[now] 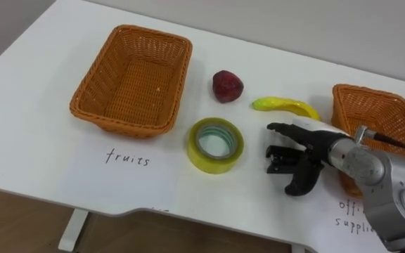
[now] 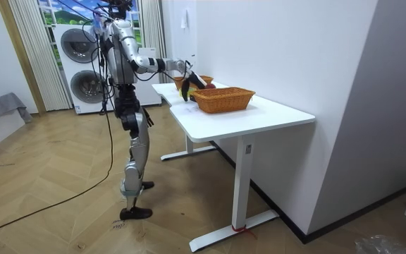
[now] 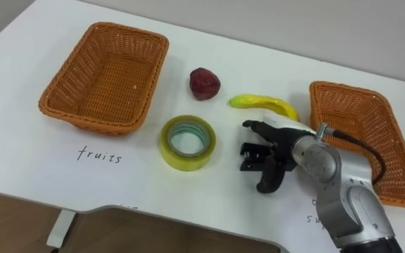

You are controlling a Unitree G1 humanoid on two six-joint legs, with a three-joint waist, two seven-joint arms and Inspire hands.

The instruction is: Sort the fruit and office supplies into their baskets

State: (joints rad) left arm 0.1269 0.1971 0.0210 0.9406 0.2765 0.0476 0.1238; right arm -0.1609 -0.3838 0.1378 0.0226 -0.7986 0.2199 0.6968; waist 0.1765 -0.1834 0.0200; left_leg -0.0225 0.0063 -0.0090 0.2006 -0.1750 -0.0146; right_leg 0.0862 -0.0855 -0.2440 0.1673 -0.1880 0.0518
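Step in hand: nothing had been sorted yet; the approach to a first pick looked to be under way.
Right robot hand (image 1: 313, 149): hovered low over the white desk (image 1: 34, 161), fingers loosely spread and thumb hanging down, holding nothing.
Yellow curved banana (image 1: 285, 105): lay on the desk just behind the robot hand; whether they touched could not be told.
Yellow-green roll of clear tape (image 1: 215, 163): lay flat near the desk's middle, a short way off the fingertips, which pointed at it.
Dark red rounded fruit (image 1: 227, 86): sat between the banana and the left basket, apart from both.
Left rectangular wicker basket (image 1: 121, 125): empty, with a handwritten label on the desk in front marking it for fruit.
Right rectangular wicker basket (image 1: 371, 92): empty as far as it showed, beside the robot hand, with handwriting in front partly hidden by the arm.
Next move: probably a close around the black stapler between the fingers. The banana would then need carrying across to the left basket, the tape about as far to the right one.
Materials: both baskets were coarse orange-brown weave with sloping walls. The tape looked glossy and stiff, a ring easy to pinch across its wall. The banana was smooth and slim, and the red fruit was matt and slightly lumpy.
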